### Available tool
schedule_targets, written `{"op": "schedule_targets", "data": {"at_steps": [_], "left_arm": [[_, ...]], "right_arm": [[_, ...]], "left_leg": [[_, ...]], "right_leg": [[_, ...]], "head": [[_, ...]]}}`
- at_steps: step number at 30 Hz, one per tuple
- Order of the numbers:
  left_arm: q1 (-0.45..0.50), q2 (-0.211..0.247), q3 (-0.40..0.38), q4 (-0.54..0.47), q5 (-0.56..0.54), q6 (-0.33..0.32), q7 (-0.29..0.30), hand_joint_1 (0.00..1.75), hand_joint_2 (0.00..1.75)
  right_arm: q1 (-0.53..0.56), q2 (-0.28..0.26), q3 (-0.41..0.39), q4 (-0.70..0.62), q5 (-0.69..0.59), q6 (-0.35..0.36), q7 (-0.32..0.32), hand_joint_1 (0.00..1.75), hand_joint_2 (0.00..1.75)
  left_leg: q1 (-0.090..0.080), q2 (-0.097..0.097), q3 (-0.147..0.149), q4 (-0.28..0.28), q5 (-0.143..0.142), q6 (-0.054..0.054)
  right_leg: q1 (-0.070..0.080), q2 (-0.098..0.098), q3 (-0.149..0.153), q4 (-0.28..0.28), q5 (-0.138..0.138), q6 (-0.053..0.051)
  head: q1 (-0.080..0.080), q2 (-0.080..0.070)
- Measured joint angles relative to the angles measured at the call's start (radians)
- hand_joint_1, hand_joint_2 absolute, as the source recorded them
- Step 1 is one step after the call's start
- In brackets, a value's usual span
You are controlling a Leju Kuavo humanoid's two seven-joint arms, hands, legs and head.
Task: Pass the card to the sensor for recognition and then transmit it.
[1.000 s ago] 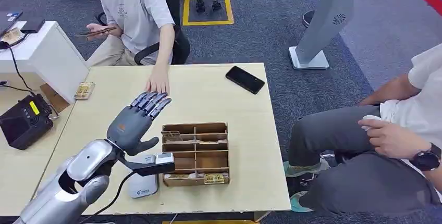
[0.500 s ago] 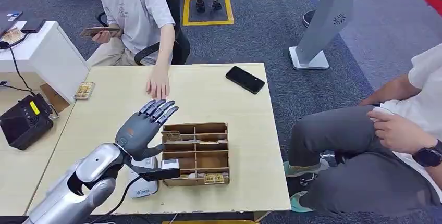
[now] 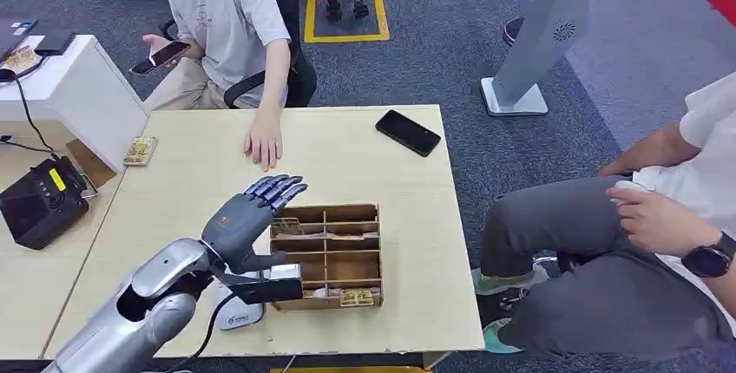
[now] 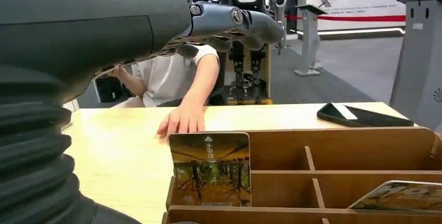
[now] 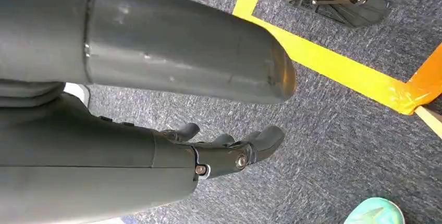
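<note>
Wooden compartments of the organiser (image 3: 326,256) are holding the cards on edge, so each can be taken from above; the card (image 4: 210,169) nearest the left hand is standing upright in the organiser's far-left slot, its picture side facing the left wrist camera. The left hand (image 3: 247,217) is hovering just over that corner of the organiser with its fingers (image 3: 279,188) spread and straight, holding nothing, and it seems to be lining up for a grasp on the card's top edge. Close beside the organiser, partly under the forearm, the white sensor (image 3: 233,308) is lying on the table (image 3: 356,160), placed within easy reach for the reading step. A person's hand (image 3: 265,140) is resting flat on the far side of the table, a short way beyond the robot's left hand. The right hand (image 5: 229,148) is hanging above the carpet, its fingers open and nearly straight with nothing in them. Compared with a second ago, the left hand has been travelling from the open table towards the organiser and is now overlapping its far-left corner, while the card and sensor have been staying put.
</note>
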Motion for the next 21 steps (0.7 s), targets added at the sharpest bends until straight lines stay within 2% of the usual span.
{"op": "schedule_targets", "data": {"at_steps": [21], "left_arm": [[-0.005,0.0,-0.006,0.0,0.009,-0.001,0.003,0.0,1.75]], "right_arm": [[-0.003,0.0,0.006,0.0,0.0,0.0,0.001,0.0,0.0]], "left_leg": [[0.0,0.0,0.0,0.0,0.0,0.0]], "right_leg": [[0.0,0.0,0.0,0.0,0.0,0.0]], "head": [[0.0,0.0]]}}
